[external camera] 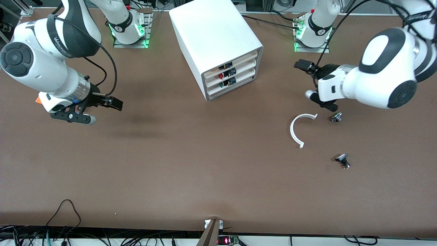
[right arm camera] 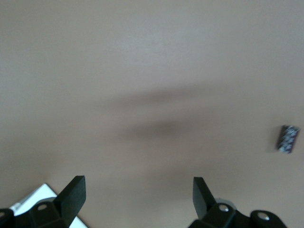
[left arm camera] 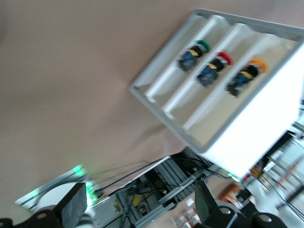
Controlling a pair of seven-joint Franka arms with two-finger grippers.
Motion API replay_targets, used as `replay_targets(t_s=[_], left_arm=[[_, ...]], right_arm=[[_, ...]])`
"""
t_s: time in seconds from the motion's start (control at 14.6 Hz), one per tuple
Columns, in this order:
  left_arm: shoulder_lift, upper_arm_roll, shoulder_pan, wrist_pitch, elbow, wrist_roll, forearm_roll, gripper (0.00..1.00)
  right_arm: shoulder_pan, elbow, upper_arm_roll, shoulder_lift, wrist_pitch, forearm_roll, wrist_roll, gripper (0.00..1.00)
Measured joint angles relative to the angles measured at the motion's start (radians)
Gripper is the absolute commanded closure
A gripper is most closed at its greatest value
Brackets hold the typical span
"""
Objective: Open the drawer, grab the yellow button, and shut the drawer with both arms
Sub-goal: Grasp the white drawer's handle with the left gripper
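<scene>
Drawer (external camera: 235,60) shut in cabinet (external camera: 213,37), orange-capped button (left arm camera: 247,74) inside; left gripper (external camera: 315,83) and right gripper (external camera: 87,111) both spread wide, empty, hovering over table (external camera: 170,164), likely staged for approach.

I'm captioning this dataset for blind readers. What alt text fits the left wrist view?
A white cabinet shows three shallow trays, each holding one push button: green-capped, red-capped and the orange-yellow button in the drawer. The left hand hangs open over the brown table in front of the cabinet.
</scene>
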Motion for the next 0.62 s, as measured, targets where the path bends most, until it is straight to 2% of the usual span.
replay_targets(t_s=[0.27,0.62], left_arm=[[0.028,-0.1,-0.012,0.136,-0.078,0.032,-0.119,0.0],[0.032,-0.137,-0.015,0.316,-0.307,0.254,-0.311,0.01]], right_arm=[[0.035,0.009,0.001,0.036,0.055,0.013,0.077,0.0],[0.109,0.074,0.002,0.077,0.061,0.013,0.211,0.0]])
